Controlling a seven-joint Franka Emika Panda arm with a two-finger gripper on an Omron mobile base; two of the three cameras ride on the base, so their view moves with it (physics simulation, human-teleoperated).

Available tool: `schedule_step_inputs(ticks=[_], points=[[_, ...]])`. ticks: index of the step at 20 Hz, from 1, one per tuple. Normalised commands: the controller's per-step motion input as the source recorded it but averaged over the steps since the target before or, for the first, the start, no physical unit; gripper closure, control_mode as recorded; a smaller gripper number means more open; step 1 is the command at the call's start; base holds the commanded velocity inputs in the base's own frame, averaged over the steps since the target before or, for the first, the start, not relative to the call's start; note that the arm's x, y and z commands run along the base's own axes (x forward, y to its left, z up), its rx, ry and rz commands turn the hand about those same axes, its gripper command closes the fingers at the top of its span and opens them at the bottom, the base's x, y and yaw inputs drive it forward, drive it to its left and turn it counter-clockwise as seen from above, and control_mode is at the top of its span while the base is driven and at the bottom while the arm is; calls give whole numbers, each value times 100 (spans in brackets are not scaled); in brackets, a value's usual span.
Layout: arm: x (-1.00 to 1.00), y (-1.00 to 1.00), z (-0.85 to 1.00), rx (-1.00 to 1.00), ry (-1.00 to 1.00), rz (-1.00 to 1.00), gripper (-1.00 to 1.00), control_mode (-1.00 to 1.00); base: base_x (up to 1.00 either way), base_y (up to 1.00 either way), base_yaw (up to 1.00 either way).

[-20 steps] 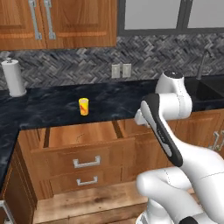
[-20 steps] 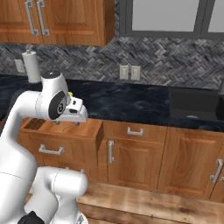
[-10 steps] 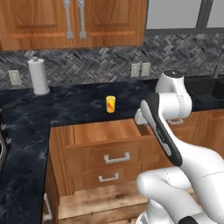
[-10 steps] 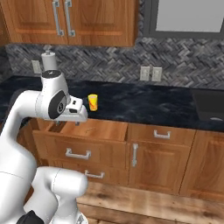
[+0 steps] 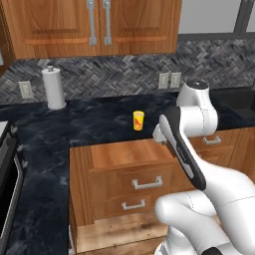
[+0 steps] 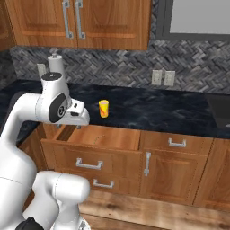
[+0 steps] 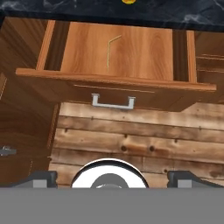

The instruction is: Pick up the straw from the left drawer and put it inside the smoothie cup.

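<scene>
The left drawer (image 7: pixel 144 48) stands pulled open below the black counter, its silver bar handle (image 7: pixel 112 102) facing me. The straw (image 7: pixel 109 53) lies on the drawer's flat bottom, left of centre, bent tip toward the counter; in the left base view the straw (image 5: pixel 130 152) is a faint line. The yellow smoothie cup (image 5: pixel 138 120) stands upright on the counter just behind the drawer, and the cup (image 6: pixel 103 108) also shows from the right. My gripper (image 6: pixel 79 126) hangs over the floor, short of the drawer's front, pointing down. It is open (image 7: pixel 113 178), fingertips (image 7: pixel 40 178) wide apart and empty.
A white paper-towel roll (image 5: pixel 54 88) stands at the back left of the counter (image 5: pixel 89 124). One lower drawer sits under the open one. A cabinet door with a vertical handle (image 6: pixel 147 164) is to the right. A stove edge (image 5: pixel 6 169) lies far left.
The whole scene has slid to the right in both base views, so the base has driven left. The arm keeps its pose and the gripper stays open.
</scene>
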Motion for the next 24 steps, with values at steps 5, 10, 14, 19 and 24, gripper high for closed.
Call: schedule_step_inputs(ticks=[5,10,14,19,24], points=[[0,0,0,0,0,0,-100,100,46,17,0],[0,0,0,0,0,0,-100,100,14,19,0],[11,9,-14,0,0,0,-100,-100,2,4,0],[23,2,-36,0,0,0,-100,-100,0,0,0],[37,0,-34,0,0,0,-100,-100,0,0,0]])
